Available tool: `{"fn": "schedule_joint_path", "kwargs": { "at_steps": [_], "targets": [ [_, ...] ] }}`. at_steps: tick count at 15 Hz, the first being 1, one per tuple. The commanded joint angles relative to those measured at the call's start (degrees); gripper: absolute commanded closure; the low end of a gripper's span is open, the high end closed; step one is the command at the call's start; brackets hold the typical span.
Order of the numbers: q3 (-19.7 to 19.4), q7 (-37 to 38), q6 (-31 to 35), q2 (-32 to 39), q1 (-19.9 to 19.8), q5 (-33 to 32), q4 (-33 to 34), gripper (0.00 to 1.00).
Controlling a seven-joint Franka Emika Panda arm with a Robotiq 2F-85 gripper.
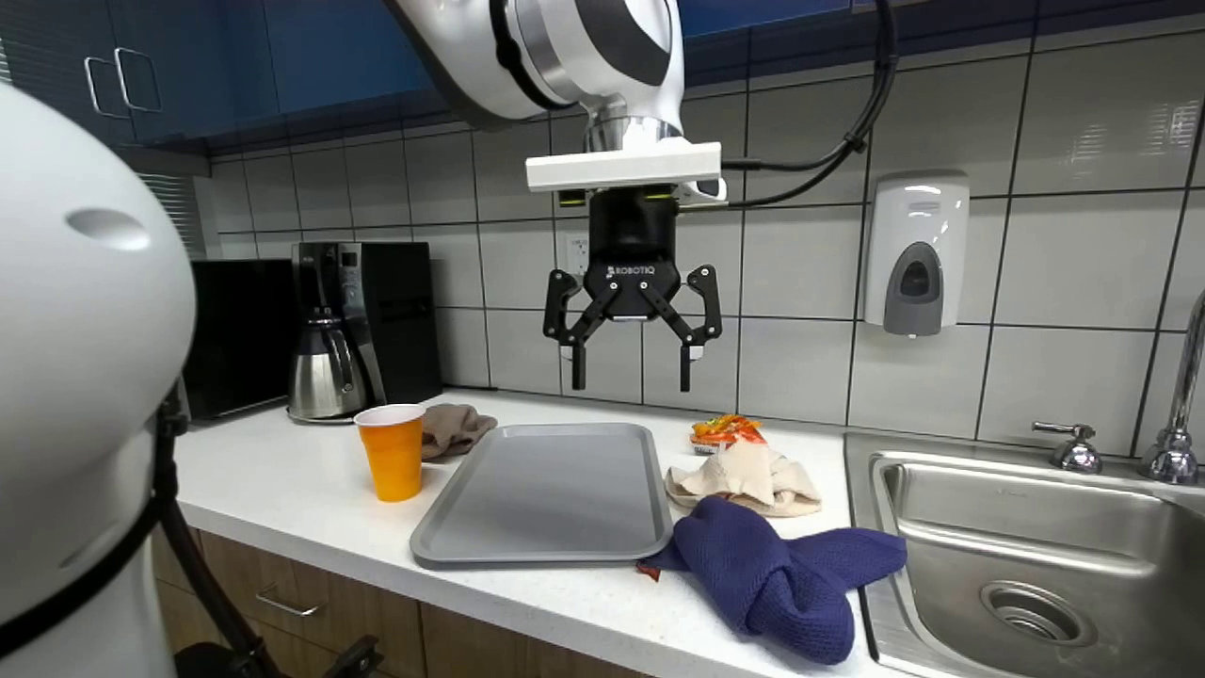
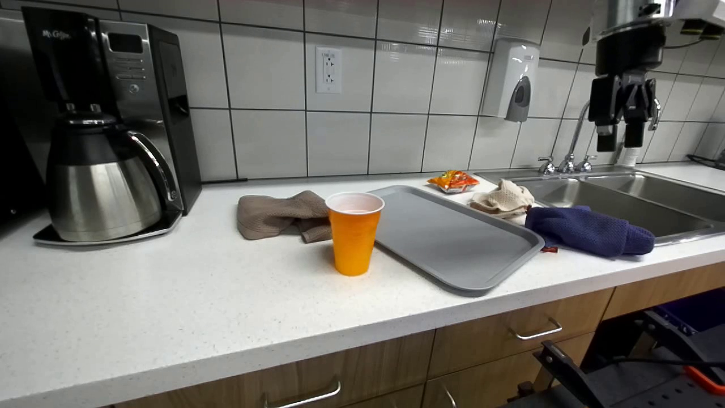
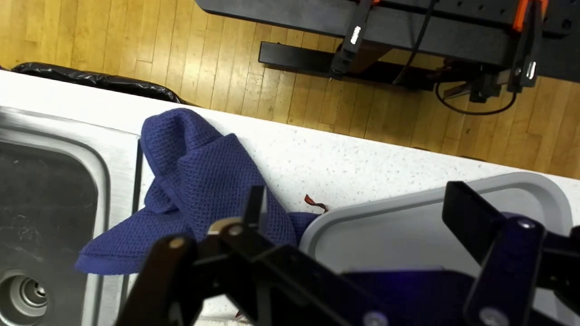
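I find the pincer [image 1: 632, 377] spread wide, holding nothing, above the surface [image 2: 198, 294]. The blue towel [image 1: 753, 574] lies bunched at a corner of the gray tray [image 1: 555, 490]; I record no grasp achieved.

White arm [image 1: 572, 64] bent up high in an exterior view, wrist [image 1: 633, 135] upright, and look at those black jaws, hanging straight down, spread well apart, both sides level and parallel!

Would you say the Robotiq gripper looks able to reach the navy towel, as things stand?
Probably yes: the gripper hangs open above the countertop, and most of the navy towel lies uncovered.
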Motion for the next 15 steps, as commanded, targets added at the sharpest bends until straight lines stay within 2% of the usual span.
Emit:
{"fn": "schedule_joint_path", "kwargs": {
  "at_steps": [1,8,15],
  "targets": [
    [-2.2,-8.8,0.3,2.4,-1.6,-2.4,1.8,0.0],
    [-6.6,-25.3,4.6,8.7,-3.9,-4.4,3.8,0.0],
    [-7.3,-36.4,15.5,16.5,-6.7,-2.9,4.4,0.0]
  ]
}}
